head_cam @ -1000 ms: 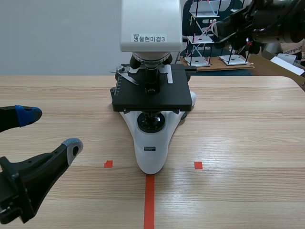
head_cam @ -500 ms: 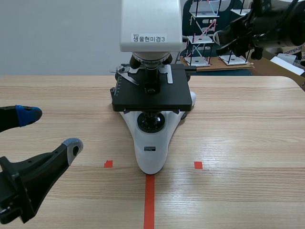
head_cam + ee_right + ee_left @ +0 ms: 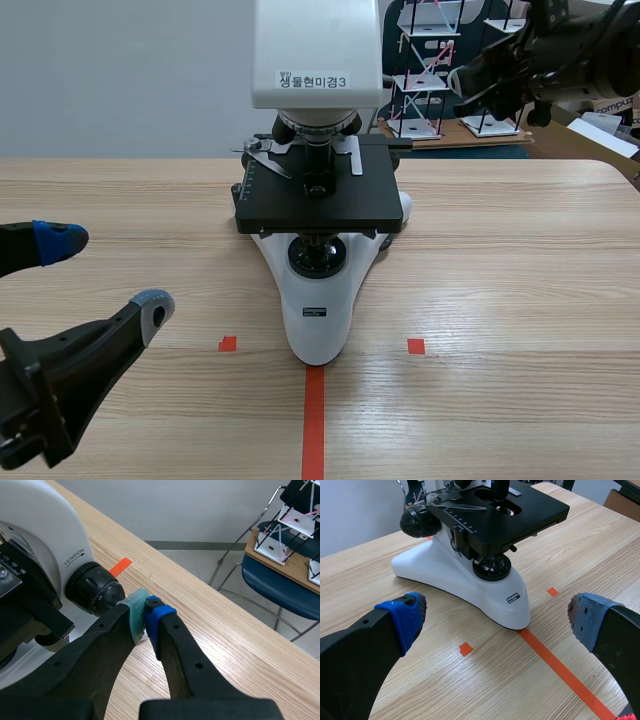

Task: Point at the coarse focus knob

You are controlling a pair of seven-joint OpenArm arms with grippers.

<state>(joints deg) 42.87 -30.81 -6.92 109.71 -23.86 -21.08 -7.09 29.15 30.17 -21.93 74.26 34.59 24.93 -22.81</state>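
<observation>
Right gripper (image 3: 145, 611) fingers together, tip just beside coarse focus knob (image 3: 94, 594); aim squarely at it, don't nudge. Left gripper (image 3: 105, 272) fingers apart, off to the side.

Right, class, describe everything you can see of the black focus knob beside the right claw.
The knob is black, ribbed round its rim, with white scale marks and a smaller knob stepped out from its face. It sticks out sideways from the white microscope body, next to the printed word Tension. The right claw, shut, has its tips at the knob's outer end; whether they touch cannot be told.
</observation>
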